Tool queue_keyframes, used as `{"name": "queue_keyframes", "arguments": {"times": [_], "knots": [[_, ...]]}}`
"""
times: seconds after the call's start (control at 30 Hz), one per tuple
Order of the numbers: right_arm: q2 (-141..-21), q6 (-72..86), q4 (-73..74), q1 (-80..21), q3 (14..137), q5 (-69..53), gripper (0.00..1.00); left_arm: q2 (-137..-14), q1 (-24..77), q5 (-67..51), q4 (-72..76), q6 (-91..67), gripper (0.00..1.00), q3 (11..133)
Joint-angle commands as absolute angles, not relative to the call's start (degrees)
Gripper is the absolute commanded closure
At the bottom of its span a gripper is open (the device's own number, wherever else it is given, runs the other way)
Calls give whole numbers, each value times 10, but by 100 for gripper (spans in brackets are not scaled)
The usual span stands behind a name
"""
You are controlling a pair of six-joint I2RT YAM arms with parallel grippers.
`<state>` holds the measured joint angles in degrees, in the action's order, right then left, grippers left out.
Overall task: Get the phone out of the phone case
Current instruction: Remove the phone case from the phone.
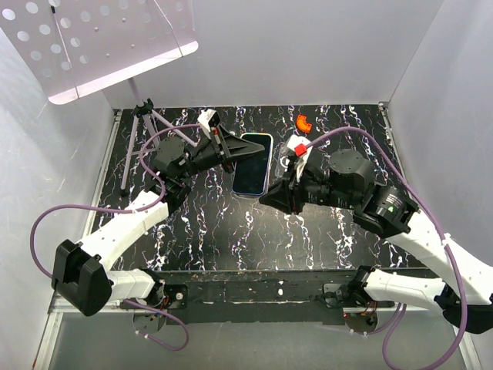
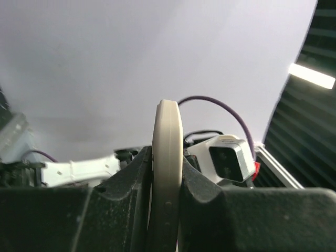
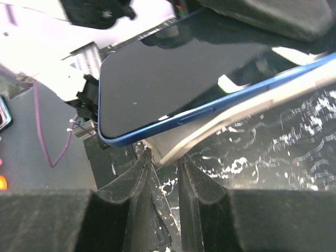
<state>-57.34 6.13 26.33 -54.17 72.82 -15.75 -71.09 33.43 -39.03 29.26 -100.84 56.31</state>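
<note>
I'm anchoring the phone case (image 2: 167, 126) edge in the clamped left gripper (image 2: 167, 168), right gripper (image 3: 164, 163) opening at its corner lip to peel it off the phone (image 3: 168, 79).

A black, white-veined surface (image 1: 216, 231) is enclosed by plain white walls (image 1: 308, 46); a perforated white panel (image 1: 100, 38) is set above the far-left corner.

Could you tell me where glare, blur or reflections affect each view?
Top external: the perforated panel is partly blown out white, the table sharp. Left wrist: the case edge, close to the lens, looks soft. Right wrist: the phone screen mirrors dark shapes and a bright patch; the upper left corner is overexposed.
</note>
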Motion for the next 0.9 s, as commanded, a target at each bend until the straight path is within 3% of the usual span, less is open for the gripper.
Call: {"name": "queue_keyframes", "arguments": {"times": [0.0, 0.13, 0.2, 0.3, 0.53, 0.7, 0.87], "knots": [[-570, 150, 288, -526, 719, 37, 78, -669, 354, -377, 216, -934, 100, 590], [-524, 271, 344, -526, 695, -90, 50, -655, 347, -326, 153, -847, 100, 596], [-500, 325, 371, -525, 703, -125, 46, -650, 343, -302, 146, -818, 100, 594], [-455, 387, 359, -523, 691, -160, 45, -641, 343, -262, 113, -777, 100, 598], [-440, 536, 146, -490, 608, -300, 68, -642, 342, -243, 76, -739, 100, 609], [-460, 552, 117, -462, 611, -316, 67, -638, 343, -247, 88, -748, 100, 605], [-479, 569, 85, -425, 598, -344, 54, -636, 342, -257, 105, -761, 100, 601]]}}
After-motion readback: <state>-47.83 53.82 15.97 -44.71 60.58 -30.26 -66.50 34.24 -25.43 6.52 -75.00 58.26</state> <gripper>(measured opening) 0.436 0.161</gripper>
